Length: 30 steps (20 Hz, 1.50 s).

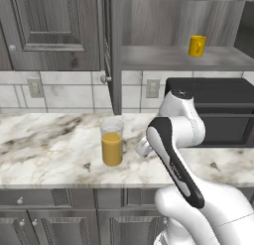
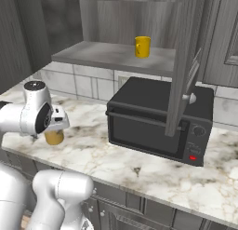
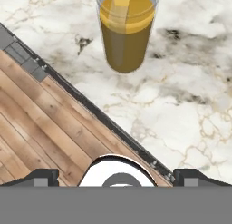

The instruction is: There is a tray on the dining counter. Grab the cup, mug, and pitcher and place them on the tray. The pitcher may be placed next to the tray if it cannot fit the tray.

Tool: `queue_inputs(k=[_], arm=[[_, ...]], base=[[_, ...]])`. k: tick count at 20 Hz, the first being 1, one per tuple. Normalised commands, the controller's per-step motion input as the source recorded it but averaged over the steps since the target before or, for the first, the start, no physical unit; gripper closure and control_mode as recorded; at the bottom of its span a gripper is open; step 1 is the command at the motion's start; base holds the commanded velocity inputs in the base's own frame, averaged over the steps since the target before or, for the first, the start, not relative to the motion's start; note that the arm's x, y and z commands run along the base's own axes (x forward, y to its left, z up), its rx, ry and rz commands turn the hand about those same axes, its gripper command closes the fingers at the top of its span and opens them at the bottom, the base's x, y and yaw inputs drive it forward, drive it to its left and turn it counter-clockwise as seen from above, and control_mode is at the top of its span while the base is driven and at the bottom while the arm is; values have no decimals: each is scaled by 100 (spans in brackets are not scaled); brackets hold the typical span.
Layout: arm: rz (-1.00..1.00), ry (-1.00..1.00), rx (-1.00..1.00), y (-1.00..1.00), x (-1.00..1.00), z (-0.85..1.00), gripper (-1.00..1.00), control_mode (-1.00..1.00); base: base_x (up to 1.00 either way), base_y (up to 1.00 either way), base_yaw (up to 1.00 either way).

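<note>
We see our claw [image 3: 116,177] spread wide and holding nothing, poised above the edge of the marble worktop [image 3: 181,105]. The pitcher [image 3: 127,30] of orange liquid stands upright ahead of the claw, apart from it. The mug [image 1: 197,45] sits well above, on a shelf [image 1: 163,56].

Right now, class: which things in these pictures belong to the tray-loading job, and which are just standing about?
Belong to the job:
- pitcher, glass, holding orange liquid, on the marble worktop
- mug, golden, on the open shelf
- gripper, open

Just standing about:
- black microwave
- wall outlets
</note>
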Motion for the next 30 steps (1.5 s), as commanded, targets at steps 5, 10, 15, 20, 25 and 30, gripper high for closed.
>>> queue_inputs(k=[5,10,15,20,25,30], arm=[[1,0,0,46,16,-18,-100,-100],[0,0,0,24,24,-11,-100,-100],[0,0,0,5,39,-3,-100,-100],[0,0,0,13,33,-8,-100,-100],[0,-1,0,18,26,-16,-100,-100],[0,-3,0,13,25,-22,-100,-100]], base=[[0,0,0],[0,0,0],[0,0,0],[0,0,0],[0,0,0],[0,0,0]])
